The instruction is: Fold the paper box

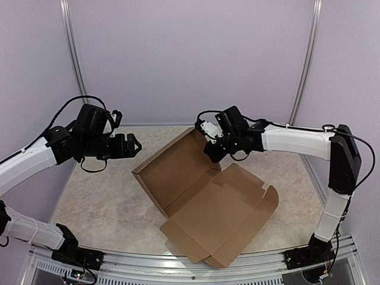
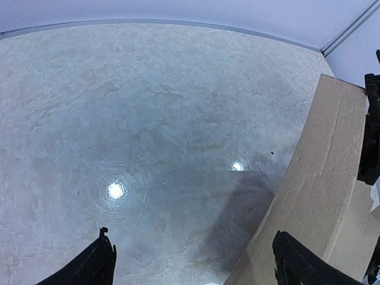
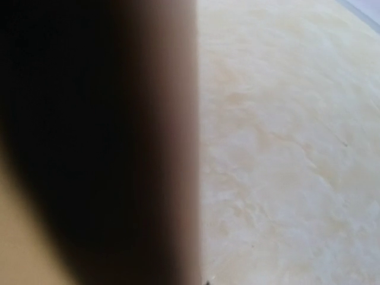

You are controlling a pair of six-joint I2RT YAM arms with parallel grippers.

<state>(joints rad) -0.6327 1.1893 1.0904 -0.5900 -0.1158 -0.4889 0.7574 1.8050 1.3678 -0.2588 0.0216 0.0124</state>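
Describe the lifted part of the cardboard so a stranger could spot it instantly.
On the pale marbled table lies the brown paper box, the biggest thing there. Its far-left half is tipped up off the table, the right pincer at its far corner; the near half lies flat and open.

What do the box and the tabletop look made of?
The paper box: plain brown cardboard, matte, with crease lines and cut flaps. The table: pale, marbled, glossy surface reflecting lamp spots; stone or laminate, can't tell which.
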